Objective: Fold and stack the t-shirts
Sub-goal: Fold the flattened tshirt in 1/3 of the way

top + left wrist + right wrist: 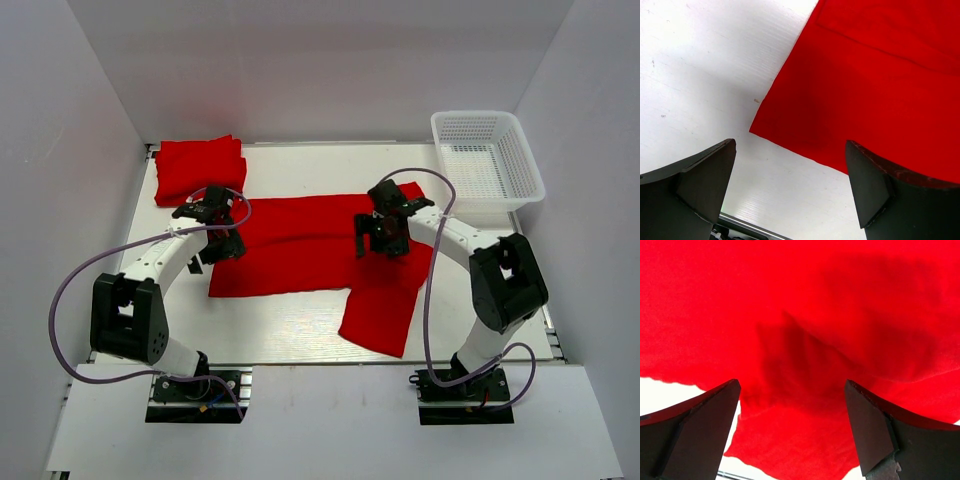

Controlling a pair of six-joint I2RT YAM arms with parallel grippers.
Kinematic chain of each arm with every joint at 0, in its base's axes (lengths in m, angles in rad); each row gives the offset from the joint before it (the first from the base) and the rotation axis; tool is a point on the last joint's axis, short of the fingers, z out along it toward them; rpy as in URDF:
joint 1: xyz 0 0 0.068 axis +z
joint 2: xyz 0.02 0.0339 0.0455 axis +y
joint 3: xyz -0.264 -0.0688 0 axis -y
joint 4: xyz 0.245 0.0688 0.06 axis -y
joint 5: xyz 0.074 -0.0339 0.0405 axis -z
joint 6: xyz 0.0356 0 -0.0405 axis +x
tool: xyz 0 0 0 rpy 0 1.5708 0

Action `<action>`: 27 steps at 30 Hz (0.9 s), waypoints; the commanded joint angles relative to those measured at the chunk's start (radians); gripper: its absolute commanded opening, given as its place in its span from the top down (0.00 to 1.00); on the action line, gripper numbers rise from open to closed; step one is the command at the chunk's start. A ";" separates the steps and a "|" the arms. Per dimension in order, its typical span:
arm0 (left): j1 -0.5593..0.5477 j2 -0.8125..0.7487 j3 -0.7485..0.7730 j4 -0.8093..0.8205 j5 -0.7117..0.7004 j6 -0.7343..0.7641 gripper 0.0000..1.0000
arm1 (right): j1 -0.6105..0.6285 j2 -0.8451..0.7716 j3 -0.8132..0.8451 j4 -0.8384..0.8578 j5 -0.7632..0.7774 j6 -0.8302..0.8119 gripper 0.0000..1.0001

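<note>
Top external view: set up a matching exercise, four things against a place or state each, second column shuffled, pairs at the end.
Things:
1. folded t-shirts
2. spread t-shirt
3. basket
4. left pincer

Place or state:
A. far right
B. open, over a shirt corner
C. far left
D. flat, in the middle

Pairs: 1-C, 2-D, 3-A, 4-B
</note>
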 commanded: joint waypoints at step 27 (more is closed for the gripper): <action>-0.004 -0.018 -0.008 0.033 0.000 -0.015 0.00 | -0.002 0.168 0.132 0.004 0.239 0.118 0.68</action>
